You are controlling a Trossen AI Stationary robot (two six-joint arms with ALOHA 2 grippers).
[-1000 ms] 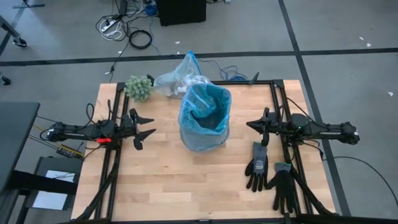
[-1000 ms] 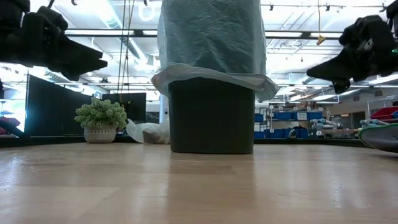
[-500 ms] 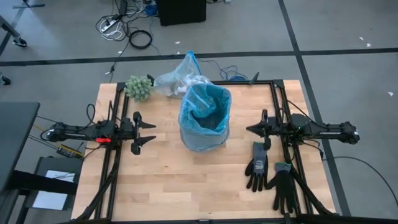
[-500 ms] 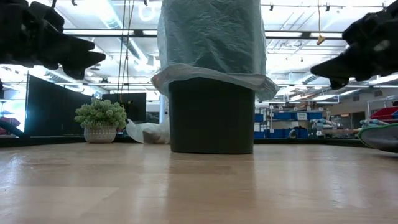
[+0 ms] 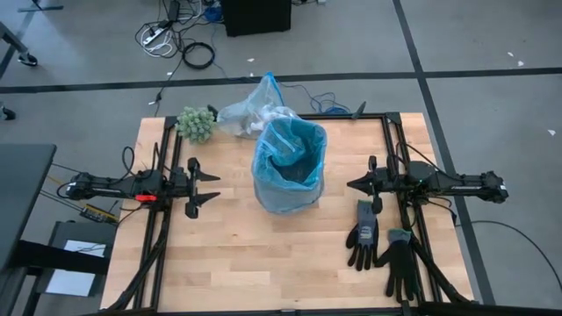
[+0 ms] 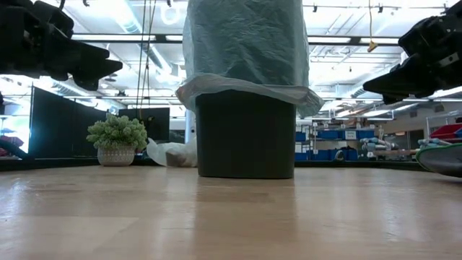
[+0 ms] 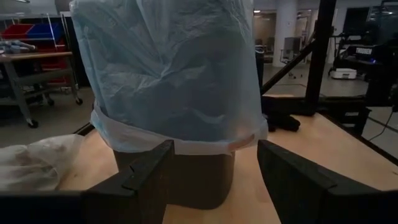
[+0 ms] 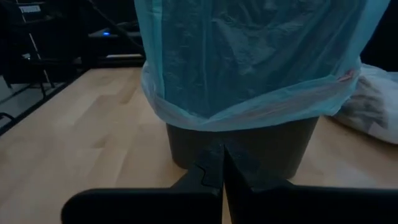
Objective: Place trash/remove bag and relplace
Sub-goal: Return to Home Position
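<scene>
Since the earlier frame the right gripper [image 5: 351,184] has kept its fingers together in a single point. The left gripper [image 5: 211,186] has turned slightly at the wrist, and its fingers are spread. Neither has travelled far.

Layout, high view, clock positions taken from the bin:
- Wooden table [image 5: 228,254]: carries everything below.
- Black bin [image 6: 245,137]: stands upright at table centre. The light-blue liner [image 5: 290,154] is fitted, with its collar folded down over the rim.
- Grey-white bag [image 5: 248,112]: lies at 11 o'clock, touching or just behind the bin at the table's far edge. The trash [image 5: 263,118] shows as pale lumps inside it.
- Black gloves [image 5: 364,233]: 4 o'clock, flat, just beside the right gripper.
- Green clump [image 5: 197,123]: 10 o'clock.

Governing relation: the bin stands between the two grippers, left at 9 o'clock and right at 3, both aimed at it and both clear of the liner. The right one is slightly nearer. I judge each retreat runs straight outward along that line.

I can read no labels or writing.
</scene>
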